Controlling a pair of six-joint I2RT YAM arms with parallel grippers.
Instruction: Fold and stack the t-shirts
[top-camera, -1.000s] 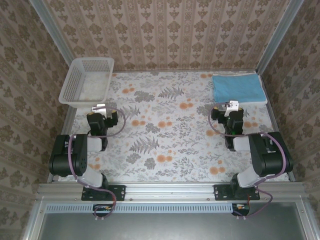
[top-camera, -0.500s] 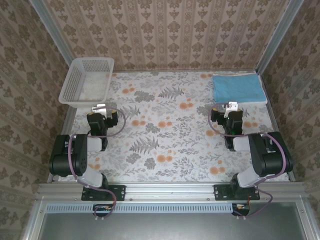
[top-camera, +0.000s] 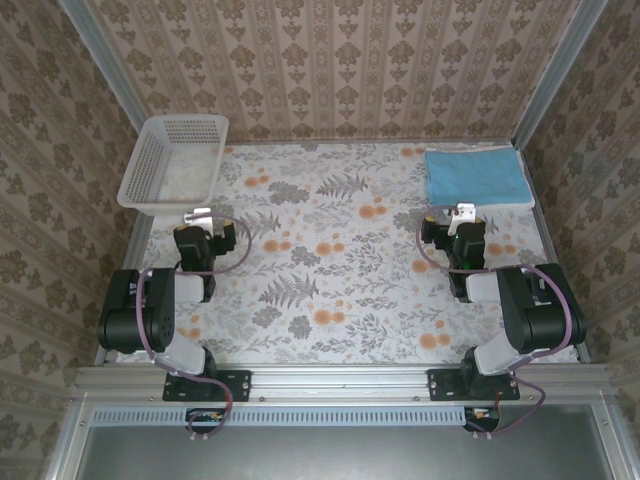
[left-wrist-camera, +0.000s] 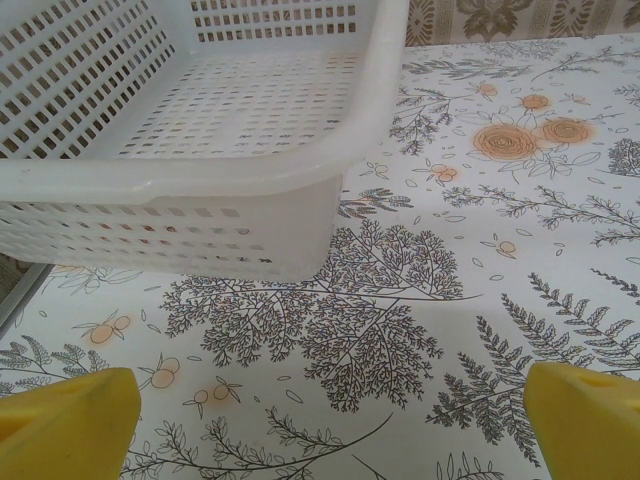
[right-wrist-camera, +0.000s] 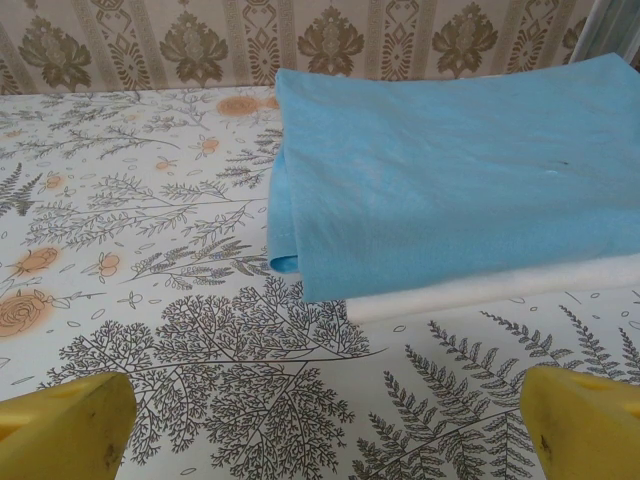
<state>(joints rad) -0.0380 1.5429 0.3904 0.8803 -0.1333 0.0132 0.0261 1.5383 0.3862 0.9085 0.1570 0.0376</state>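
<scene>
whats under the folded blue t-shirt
A cream-white t-shirt lies under the light blue t-shirt; a strip of its near edge sticks out. The rest is covered by the blue one, so how neatly it is folded cannot be seen.

The cream-white t-shirt (right-wrist-camera: 520, 285) lies mostly hidden under the folded light blue t-shirt (right-wrist-camera: 450, 170), itself cut off at the right edge. The white mesh basket (left-wrist-camera: 200, 185) runs past the left wrist view's top and left edges.
</scene>
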